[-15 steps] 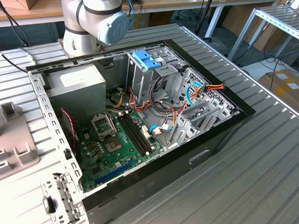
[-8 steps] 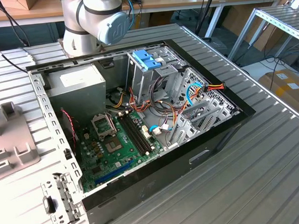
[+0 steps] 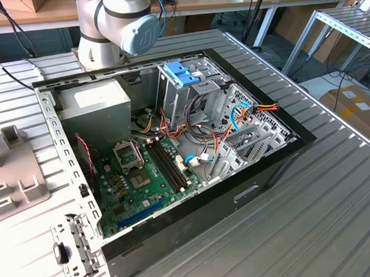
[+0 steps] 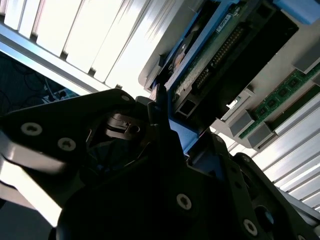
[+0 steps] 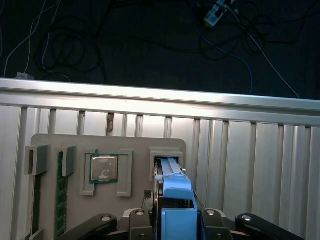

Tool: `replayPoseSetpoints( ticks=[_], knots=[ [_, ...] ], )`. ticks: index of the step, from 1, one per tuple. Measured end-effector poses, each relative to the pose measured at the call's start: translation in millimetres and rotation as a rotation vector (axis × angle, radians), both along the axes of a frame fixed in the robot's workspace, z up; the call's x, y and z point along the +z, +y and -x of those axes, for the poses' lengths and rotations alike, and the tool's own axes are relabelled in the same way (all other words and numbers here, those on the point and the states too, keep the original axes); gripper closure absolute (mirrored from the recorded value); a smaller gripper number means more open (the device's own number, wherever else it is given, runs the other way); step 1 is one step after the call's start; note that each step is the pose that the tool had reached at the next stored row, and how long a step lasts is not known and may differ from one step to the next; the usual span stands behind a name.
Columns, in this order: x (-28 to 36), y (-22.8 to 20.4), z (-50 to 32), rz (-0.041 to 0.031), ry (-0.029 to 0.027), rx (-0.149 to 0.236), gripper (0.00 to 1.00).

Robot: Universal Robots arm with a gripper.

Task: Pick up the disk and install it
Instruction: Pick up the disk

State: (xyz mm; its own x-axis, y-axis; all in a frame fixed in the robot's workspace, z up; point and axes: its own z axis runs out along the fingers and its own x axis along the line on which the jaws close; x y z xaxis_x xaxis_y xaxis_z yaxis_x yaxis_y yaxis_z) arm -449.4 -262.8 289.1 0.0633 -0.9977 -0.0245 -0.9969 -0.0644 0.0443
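Note:
The disk stands edge-on in a slot of a grey holder tray, a dark slab with light-blue trim. In the first wrist view my gripper straddles its near end, one black finger on each side, pressed against the blue trim. In the second wrist view the disk shows its green circuit board and blue edge just beyond the gripper, whose dark finger lies against it. The open computer case lies on the table, with a blue-latched drive cage at its far side.
The tray also holds a processor chip and a memory stick. The table's rail runs just beyond the tray, with dark floor and cables past it. The arm's base stands behind the case. A grey power supply sits inside.

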Motion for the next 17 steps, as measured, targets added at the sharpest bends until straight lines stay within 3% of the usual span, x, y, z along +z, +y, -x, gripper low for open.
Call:
replayPoseSetpoints(
  ticks=[17],
  knots=[
    [5.4, -0.3, 0.0, -0.0022, -0.0001, 0.000, 0.63]
  ],
)
